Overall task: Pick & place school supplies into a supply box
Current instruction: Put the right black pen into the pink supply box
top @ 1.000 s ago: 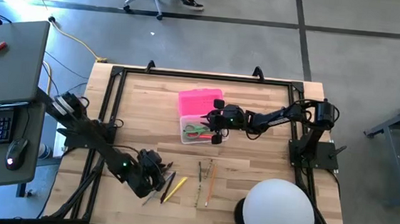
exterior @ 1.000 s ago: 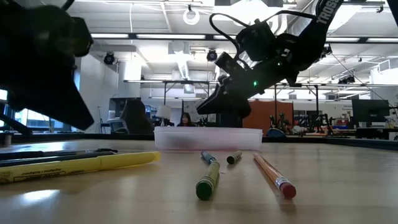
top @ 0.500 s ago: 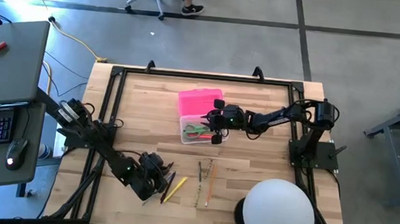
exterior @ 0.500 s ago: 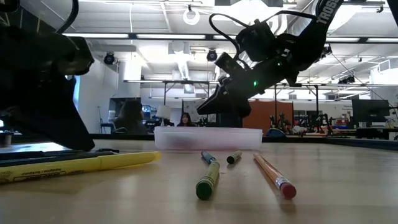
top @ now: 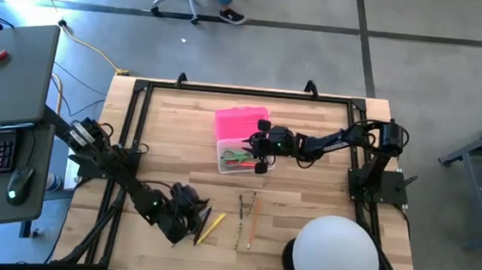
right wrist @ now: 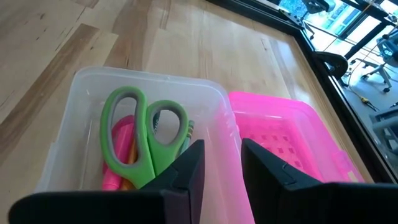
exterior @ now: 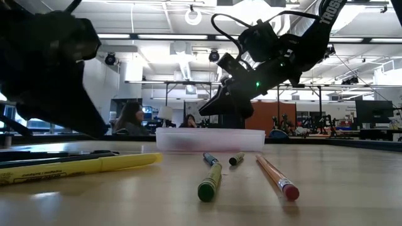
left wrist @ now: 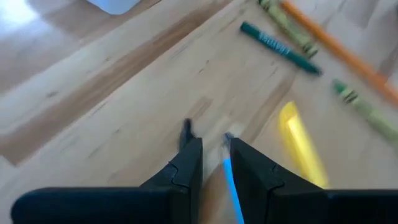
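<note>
The clear supply box [top: 239,159] stands mid-table with the green-handled scissors [right wrist: 146,140] and a pink marker [right wrist: 115,165] inside; its pink lid [top: 242,122] lies beside it on the far side. My right gripper [right wrist: 221,162] hovers open above the box's rim. My left gripper [left wrist: 211,146] is open, low over the near-left pens. A blue pen [left wrist: 230,174] shows in the gap between its fingers, running along them. A yellow highlighter [left wrist: 298,143] and a black pen tip [left wrist: 185,127] lie beside it on the wood.
A green marker [left wrist: 280,46], an orange pencil [exterior: 276,177] and olive crayons [left wrist: 367,109] lie loose between the box and the near edge. A large white dome [top: 335,254] stands at the near right. A black frame [top: 134,127] rims the table.
My left arm has leaned a little toward the table's near edge, low over the loose pens. Nothing on the table has moved.
</note>
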### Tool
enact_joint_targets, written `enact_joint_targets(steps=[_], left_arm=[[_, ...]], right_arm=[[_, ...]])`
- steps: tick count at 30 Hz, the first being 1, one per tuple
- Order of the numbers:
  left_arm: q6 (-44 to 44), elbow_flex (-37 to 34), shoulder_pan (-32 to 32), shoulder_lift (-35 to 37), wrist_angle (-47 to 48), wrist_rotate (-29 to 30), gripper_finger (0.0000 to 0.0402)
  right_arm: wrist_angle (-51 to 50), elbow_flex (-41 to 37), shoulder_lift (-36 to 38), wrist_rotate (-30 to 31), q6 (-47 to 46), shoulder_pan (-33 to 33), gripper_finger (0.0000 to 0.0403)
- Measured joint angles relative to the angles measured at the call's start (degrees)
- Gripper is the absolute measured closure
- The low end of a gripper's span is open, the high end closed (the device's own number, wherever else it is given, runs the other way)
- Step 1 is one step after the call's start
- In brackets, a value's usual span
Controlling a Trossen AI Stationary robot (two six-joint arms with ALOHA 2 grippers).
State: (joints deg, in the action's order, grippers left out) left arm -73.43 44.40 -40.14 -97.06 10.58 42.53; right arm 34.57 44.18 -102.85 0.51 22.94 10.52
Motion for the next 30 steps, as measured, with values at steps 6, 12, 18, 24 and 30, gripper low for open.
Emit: enact_joint_targets(steps=[6,12,18,24,30], left_arm=[[1.46,-0.23,0.0,-0.01,0.67,-1.01,0.0289],[1.28,-0.22,0.0,0.0,2.76,-0.83,0.0289],[-1.57,-0.23,-0.45,-3.44,2.83,-3.31,0.0289],[-5.66,0.2,-0.64,-8.6,3.12,0.34,0.0289],[-4.61,0.28,-0.74,-12.65,3.33,5.81,0.0289]], right_arm=[[-0.01,0.0,0.0,-0.04,-0.78,0.0,0.032],[-0.02,0.0,0.0,-0.11,-1.94,0.0,0.032],[-0.04,0.0,0.0,-0.11,-1.92,0.0,0.032],[-0.04,0.0,0.0,-0.13,-1.94,0.02,0.032],[-0.04,0.0,0.0,-0.13,-1.93,0.0,0.032]])
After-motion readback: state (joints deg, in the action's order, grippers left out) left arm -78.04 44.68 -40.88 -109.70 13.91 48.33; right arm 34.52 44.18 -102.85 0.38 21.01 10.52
